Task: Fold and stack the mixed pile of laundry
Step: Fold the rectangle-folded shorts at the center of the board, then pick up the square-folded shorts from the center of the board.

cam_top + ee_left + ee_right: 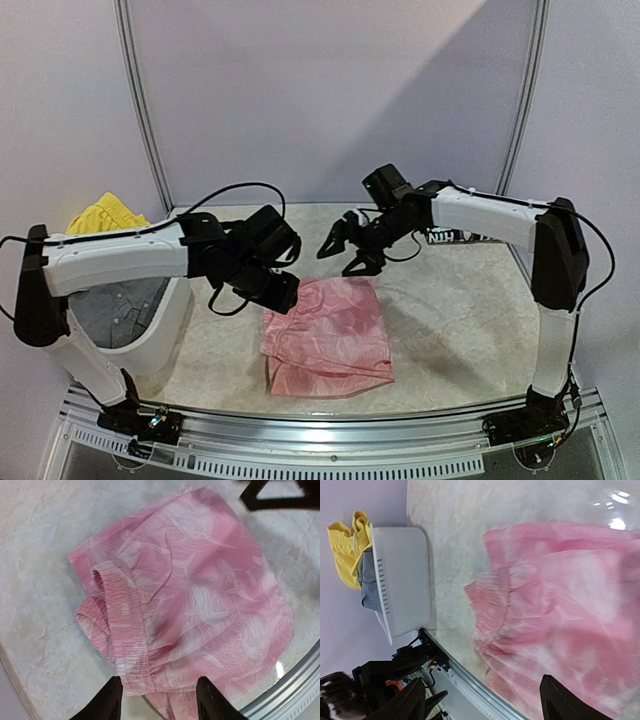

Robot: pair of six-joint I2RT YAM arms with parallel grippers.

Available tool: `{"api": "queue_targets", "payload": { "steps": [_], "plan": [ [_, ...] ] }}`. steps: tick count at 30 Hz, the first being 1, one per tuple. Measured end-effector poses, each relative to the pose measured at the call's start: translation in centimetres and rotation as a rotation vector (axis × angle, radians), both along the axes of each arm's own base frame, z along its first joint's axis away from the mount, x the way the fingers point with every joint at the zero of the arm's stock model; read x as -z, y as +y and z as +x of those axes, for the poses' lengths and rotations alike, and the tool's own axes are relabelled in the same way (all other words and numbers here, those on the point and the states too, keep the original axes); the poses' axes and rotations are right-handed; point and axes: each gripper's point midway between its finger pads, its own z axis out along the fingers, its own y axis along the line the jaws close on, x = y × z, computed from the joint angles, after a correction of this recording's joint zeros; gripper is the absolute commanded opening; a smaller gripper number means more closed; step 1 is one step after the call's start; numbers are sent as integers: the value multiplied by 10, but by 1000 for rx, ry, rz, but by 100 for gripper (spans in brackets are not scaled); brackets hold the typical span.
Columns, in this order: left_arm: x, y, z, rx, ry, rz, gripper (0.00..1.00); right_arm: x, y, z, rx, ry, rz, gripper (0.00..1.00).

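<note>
the mixed laundry pile is split: its pink piece (328, 335) lies folded mid-table (460, 320), a black-and-white one at the back right, the rest in the basket (172, 322). to finish neatly, i'd pinch the bunched waistband (120, 615) and lay it square. left gripper (159, 682) half spread and right gripper (482, 682) wide hover empty above it. the basket holds a grey garment (120, 305) and a yellow one (105, 215) at its far rim.
</note>
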Motion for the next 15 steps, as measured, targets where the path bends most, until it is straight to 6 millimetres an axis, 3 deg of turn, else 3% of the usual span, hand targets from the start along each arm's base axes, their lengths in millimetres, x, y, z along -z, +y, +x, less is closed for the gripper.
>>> {"api": "queue_targets", "payload": {
  "steps": [3,6,9,15],
  "plan": [
    [30,-12,0,25,58,31,50,1,-42,10,59,-31,-38,79],
    [56,-18,-2,39,112,56,49,8,-72,8,86,-45,-78,79],
    [77,-19,-5,44,152,75,49,25,-94,-6,89,-34,-123,79],
    [106,-3,-20,48,206,118,49,55,-128,-44,64,0,-204,79]
  ]
}}
